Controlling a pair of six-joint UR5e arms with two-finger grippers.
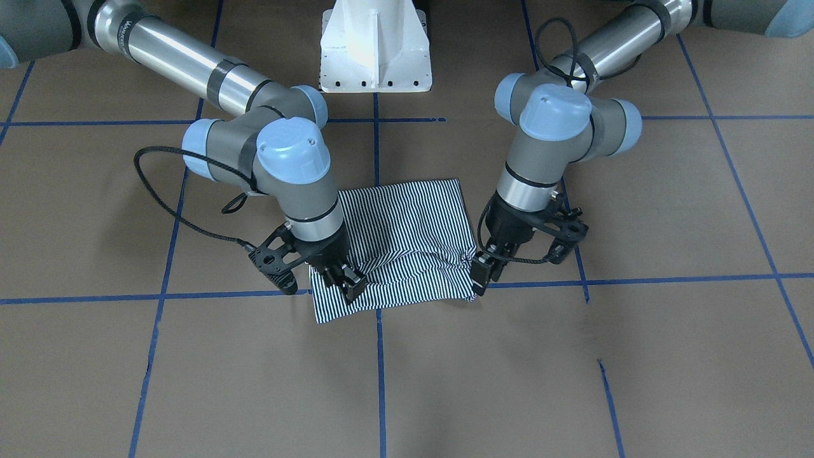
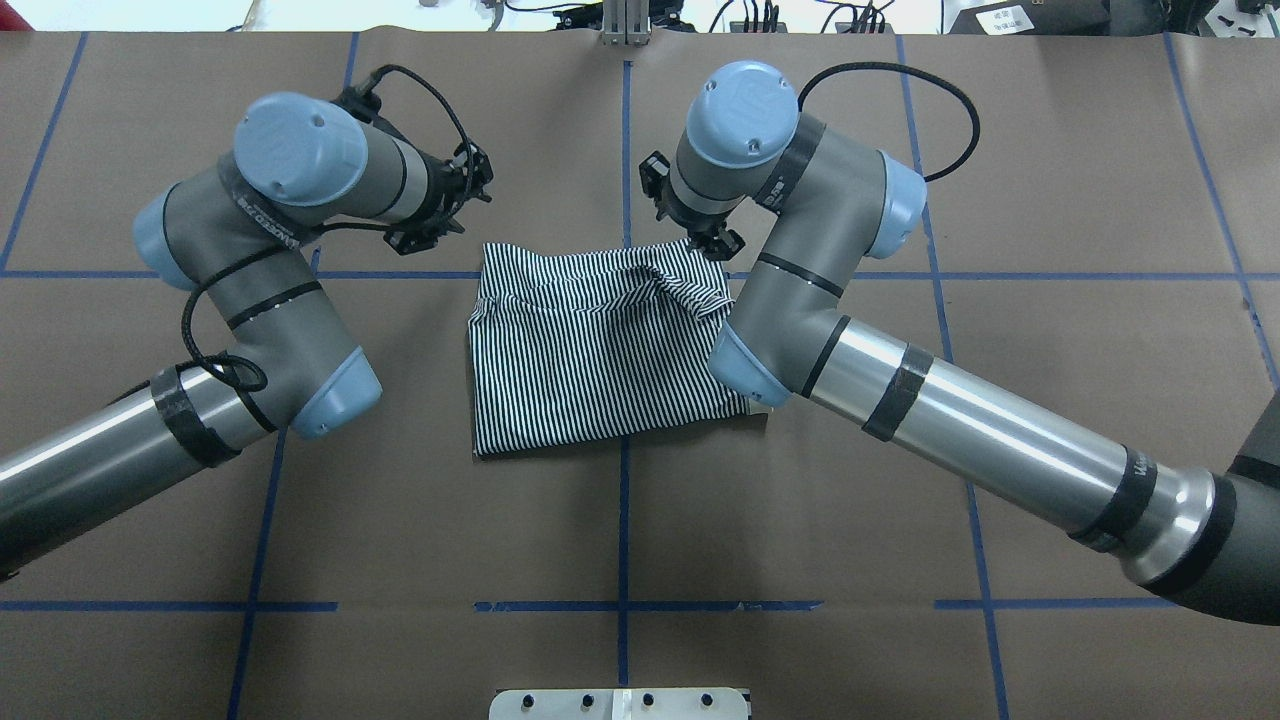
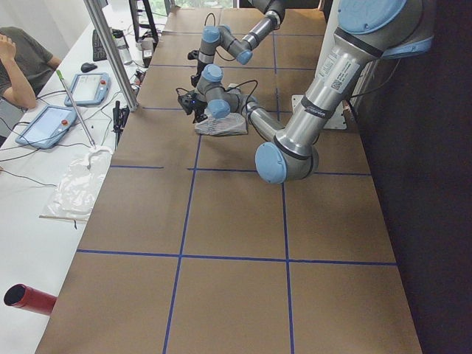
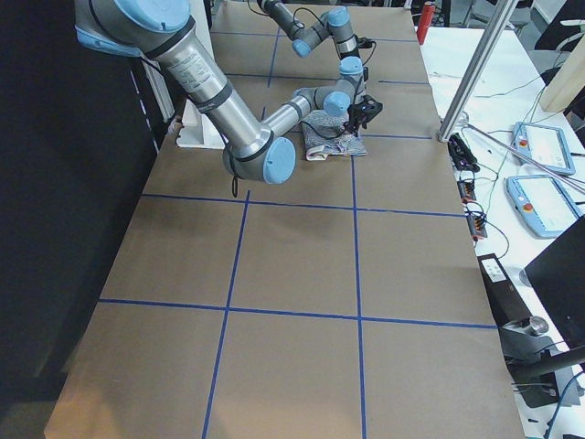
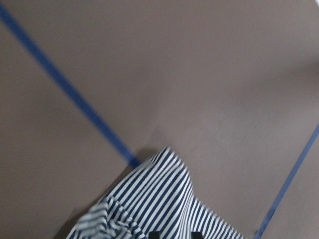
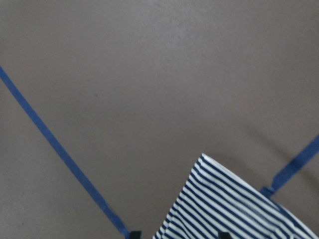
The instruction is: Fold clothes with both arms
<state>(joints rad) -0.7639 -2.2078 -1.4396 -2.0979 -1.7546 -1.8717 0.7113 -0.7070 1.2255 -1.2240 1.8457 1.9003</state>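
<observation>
Striped navy-and-white cotton shirt (image 1: 397, 245), already folded to a compact rectangle, lies at the centre of the front-facing frame on the brown paper-covered table (image 1: 572, 381). At its lower left corner the black right gripper (image 1: 343, 280) is opening above the edge; at the lower right the black left gripper (image 1: 481, 275) is opening near the bunched corner, and neither grips the cloth. Both have let go of the shirt and are moving.

Shirt central, my grippers at its far corners.
My left gripper (image 1: 481, 278) and right gripper (image 1: 346, 282) flank the shirt (image 1: 407, 238) on the table (image 1: 636, 356).
</observation>
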